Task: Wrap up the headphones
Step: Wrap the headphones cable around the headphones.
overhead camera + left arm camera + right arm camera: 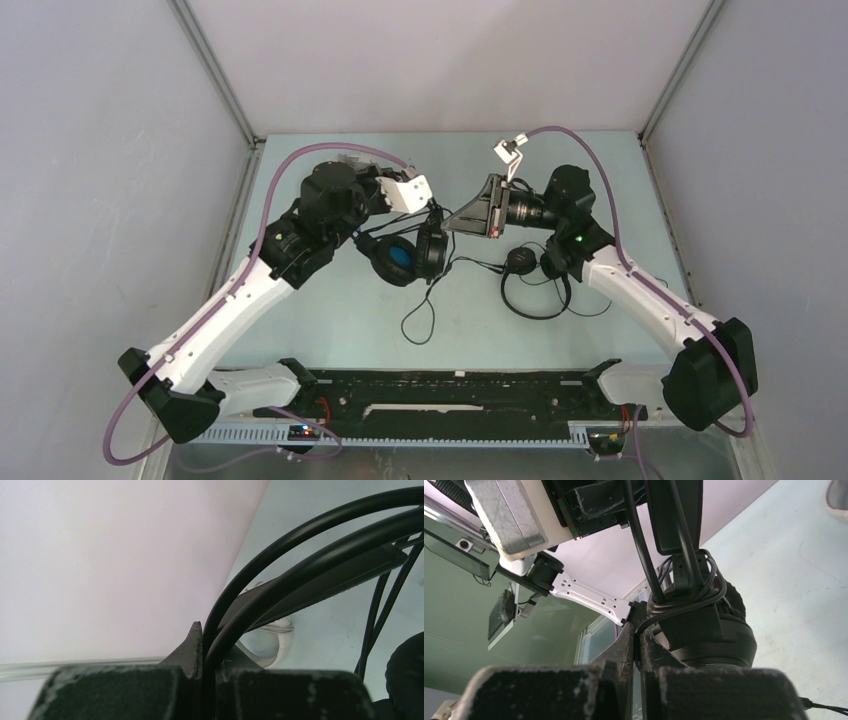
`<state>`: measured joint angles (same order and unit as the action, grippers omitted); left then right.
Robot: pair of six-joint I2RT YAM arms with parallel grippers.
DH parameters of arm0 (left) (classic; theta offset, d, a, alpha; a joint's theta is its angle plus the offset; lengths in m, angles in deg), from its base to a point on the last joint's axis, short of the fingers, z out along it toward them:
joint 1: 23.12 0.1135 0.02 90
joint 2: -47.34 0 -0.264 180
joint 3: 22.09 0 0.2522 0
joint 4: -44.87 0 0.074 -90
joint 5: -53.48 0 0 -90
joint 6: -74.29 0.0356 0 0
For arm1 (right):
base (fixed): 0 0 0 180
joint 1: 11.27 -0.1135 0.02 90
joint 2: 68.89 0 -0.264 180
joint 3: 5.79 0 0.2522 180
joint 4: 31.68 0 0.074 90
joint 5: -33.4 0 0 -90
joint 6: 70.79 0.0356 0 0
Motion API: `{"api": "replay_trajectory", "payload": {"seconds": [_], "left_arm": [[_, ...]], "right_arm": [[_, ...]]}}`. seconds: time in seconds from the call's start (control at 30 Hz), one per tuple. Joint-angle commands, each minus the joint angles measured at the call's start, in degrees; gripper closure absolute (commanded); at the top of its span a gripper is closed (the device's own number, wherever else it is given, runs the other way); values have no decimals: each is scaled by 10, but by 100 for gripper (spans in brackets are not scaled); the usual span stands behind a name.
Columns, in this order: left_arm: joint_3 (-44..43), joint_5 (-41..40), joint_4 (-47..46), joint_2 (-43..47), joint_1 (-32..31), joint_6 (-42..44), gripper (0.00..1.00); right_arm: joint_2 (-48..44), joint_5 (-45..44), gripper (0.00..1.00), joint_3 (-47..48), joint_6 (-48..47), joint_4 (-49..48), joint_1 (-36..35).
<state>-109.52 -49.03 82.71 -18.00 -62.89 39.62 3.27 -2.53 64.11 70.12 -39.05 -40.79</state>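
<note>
We can read no words, numbers, brand marks or signs anywhere, neither on the headphones [400, 258] nor on the table [340, 320] beneath them.

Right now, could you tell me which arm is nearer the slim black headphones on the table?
Right. The right arm passes just beside the slim headphones; the left arm lies well to their left.

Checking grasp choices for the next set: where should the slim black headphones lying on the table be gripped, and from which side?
Grip the slim black headphones at the thin headband arc, coming straight down from above. The set lies flat, and the band loops toward the arm bases, away from the bulkier earcups, so an end effector could likely straddle it there. Its loose cable lies close, so take care.
</note>
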Motion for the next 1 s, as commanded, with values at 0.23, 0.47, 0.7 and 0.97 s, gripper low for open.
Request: {"api": "replay_trajectory", "payload": {"seconds": [0.23, 0.47, 0.7, 0.97], "left_arm": [[-46, -175, -4, -28, 7, -138, 100], [-62, -224, -4, -28, 4, -217, 100], [-85, -281, 16, -38, -1, -273, 100], [-116, -318, 24, -46, -1, -372, 100]], "right_arm": [[10, 12, 90, 51, 30, -104, -39], [29, -8, 86, 82, 20, -99, -65], [55, -20, 85, 121, 21, -97, -83], [78, -49, 85, 141, -16, -90, -102]]}}
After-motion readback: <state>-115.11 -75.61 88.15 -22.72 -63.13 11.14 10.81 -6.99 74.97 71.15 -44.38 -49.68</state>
